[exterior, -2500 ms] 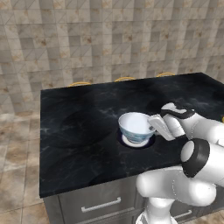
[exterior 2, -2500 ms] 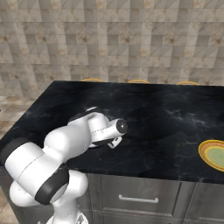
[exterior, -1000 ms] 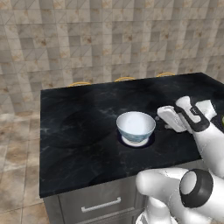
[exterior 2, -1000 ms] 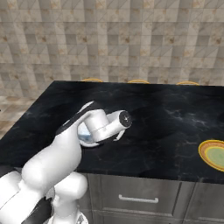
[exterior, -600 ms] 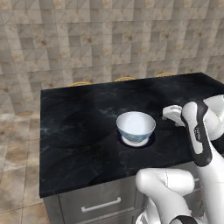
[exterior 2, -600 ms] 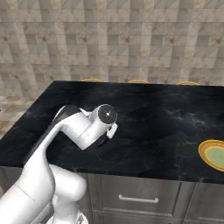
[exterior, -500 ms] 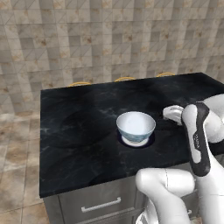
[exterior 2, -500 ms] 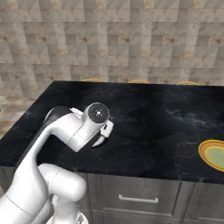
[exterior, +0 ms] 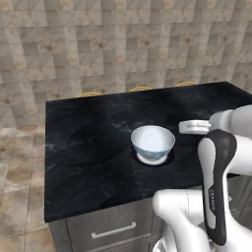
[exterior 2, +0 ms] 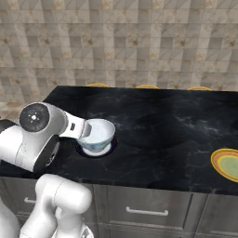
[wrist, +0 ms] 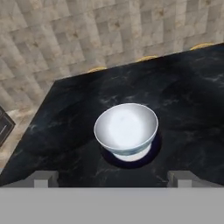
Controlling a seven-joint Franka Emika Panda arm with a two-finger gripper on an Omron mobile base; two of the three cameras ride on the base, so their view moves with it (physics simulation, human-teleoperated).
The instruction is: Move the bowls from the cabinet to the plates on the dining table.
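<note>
Bowl: a white bowl with blue-teal pattern (exterior: pixel 153 142) sits upright on the dining table (exterior: pixel 88 142), about a third of the way along from its left end and closer to the near edge than the far one.
Under the bowl: a dark round patch rings its foot; whether a plate lies there cannot be told.
Gripper: the gripper (wrist: pixel 113 178) hangs just off the bowl's near side, jaws spread wide, but narrower than the bowl, holding nothing and clear of the rim.
Plate: an orange-yellow plate (exterior 2: pixel 227 164) lies flat near the table's right end, close to the near edge, well apart from the bowl.
Far edge: three yellow-orange curved tops (exterior: pixel 140 89) peek above the table's far edge.
Backdrop: a tiled wall (exterior: pixel 123 44) stands behind.
</note>
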